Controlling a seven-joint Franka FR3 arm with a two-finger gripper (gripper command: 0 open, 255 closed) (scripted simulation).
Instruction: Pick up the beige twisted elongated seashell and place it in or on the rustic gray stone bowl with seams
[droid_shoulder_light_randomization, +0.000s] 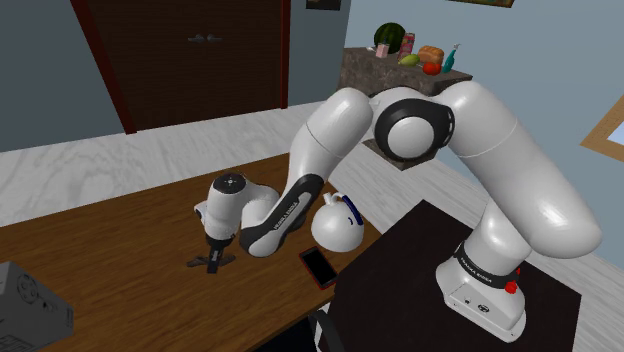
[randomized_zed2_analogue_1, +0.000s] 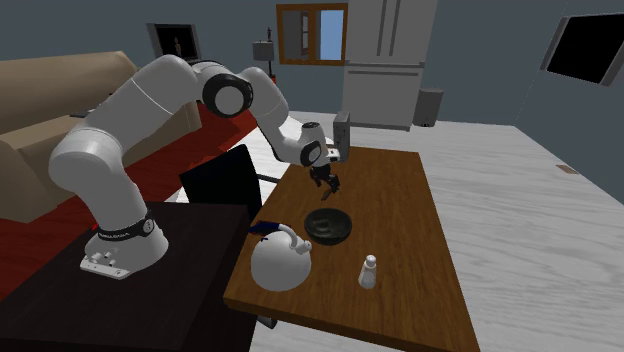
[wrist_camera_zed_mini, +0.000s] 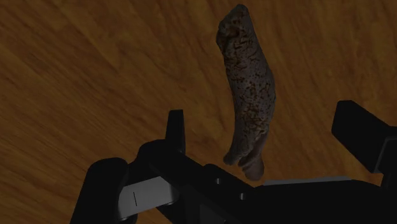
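The elongated twisted seashell (wrist_camera_zed_mini: 245, 83), mottled brown and beige, lies on the wooden table (wrist_camera_zed_mini: 76, 70). My gripper (wrist_camera_zed_mini: 264, 121) is open and set down around it; the shell sits between the fingers (wrist_camera_zed_mini: 175, 127), nearer the middle, and neither finger touches it. In the shoulder view the gripper (droid_shoulder_light_randomization: 213, 258) hangs low over the tabletop. The second exterior view shows the gripper (randomized_zed2_analogue_1: 326, 184) just beyond the dark round stone bowl (randomized_zed2_analogue_1: 328, 225), which stands on the table nearer the camera.
A white teapot (droid_shoulder_light_randomization: 335, 225) with a blue-trimmed handle stands close to the arm, next to the bowl. A red phone (droid_shoulder_light_randomization: 318, 266) lies at the table edge. A small white shaker (randomized_zed2_analogue_1: 368, 272) stands near the front edge. A grey box (droid_shoulder_light_randomization: 30, 305) sits at the shoulder view's lower left.
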